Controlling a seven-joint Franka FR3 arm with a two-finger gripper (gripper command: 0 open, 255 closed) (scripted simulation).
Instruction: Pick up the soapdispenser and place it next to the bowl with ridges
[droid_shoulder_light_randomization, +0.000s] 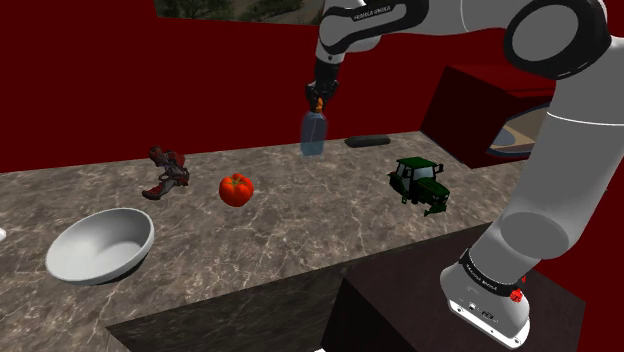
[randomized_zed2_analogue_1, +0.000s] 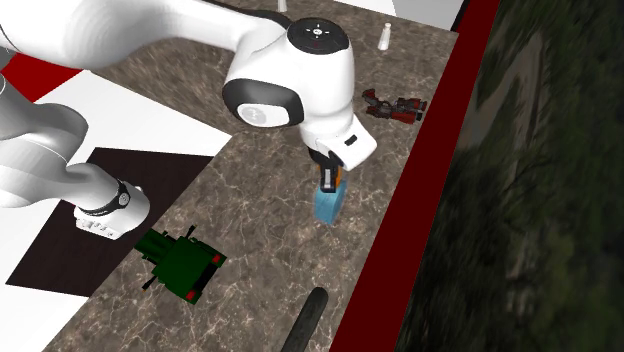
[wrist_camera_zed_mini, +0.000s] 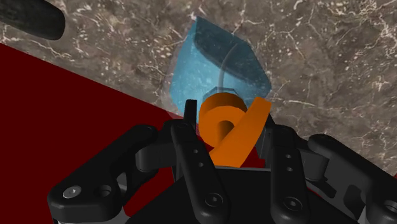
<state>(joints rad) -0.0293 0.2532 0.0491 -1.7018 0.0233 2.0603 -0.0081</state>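
Note:
The soap dispenser (droid_shoulder_light_randomization: 313, 133) is a clear blue bottle with an orange pump (wrist_camera_zed_mini: 229, 124). My gripper (droid_shoulder_light_randomization: 317, 100) is shut on the pump from above, and the bottle hangs upright below it near the counter's far edge. From the second exterior view the dispenser (randomized_zed2_analogue_1: 329, 203) sits under the gripper (randomized_zed2_analogue_1: 330, 180), close to the red wall. Looking along the gripper (wrist_camera_zed_mini: 230, 127), both fingers clasp the orange pump with the blue body (wrist_camera_zed_mini: 216, 63) beyond them. A pale grey bowl (droid_shoulder_light_randomization: 100, 245) rests on the counter at the shoulder view's lower left, far from the dispenser.
On the marble counter lie a red tomato (droid_shoulder_light_randomization: 236, 189), a dark red toy figure (droid_shoulder_light_randomization: 168, 172), a green tractor (droid_shoulder_light_randomization: 420, 183) and a flat black object (droid_shoulder_light_randomization: 367, 141) by the far edge. A red wall (droid_shoulder_light_randomization: 120, 90) runs behind the counter.

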